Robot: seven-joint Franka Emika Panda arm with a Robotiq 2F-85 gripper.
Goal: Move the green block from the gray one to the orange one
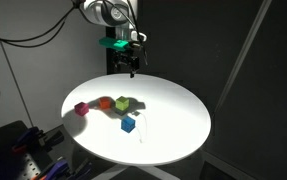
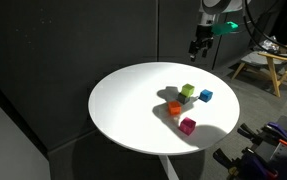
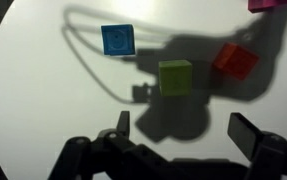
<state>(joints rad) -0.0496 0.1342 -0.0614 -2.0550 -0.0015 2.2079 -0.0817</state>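
- in an exterior view the gripper (image 1: 130, 64) hangs above the far edge of the round white table (image 1: 178, 135), jaws spread wide and empty, well apart from the cubes. the green block (image 1: 123, 102) sits near the table's middle, raised a little on the dark gray cube. the orange one (image 1: 105, 102) is just beside it, a magenta cube (image 1: 81, 108) lies further out, and a blue cube (image 1: 129, 124) sits nearer the camera.
- in an exterior view from the opposite side, the green block (image 2: 188, 90) rests on top of the gray one (image 2: 184, 99). the orange one (image 2: 175, 108) is close by and uncovered.
- in the wrist view the green block (image 3: 175, 76) lies ahead of the open gripper (image 3: 183, 130) and about centred between its fingers (image 3: 245, 132). the gray cube is hidden under it.
- handling, as a judgement: the block looks small, rigid, light and smooth-faced. take it by two opposite flat sides, high enough to miss the gray cube, and lift straight up so the stack isn't nudged.
- count: five cubes, one each of green, gray, orange, blue and magenta.
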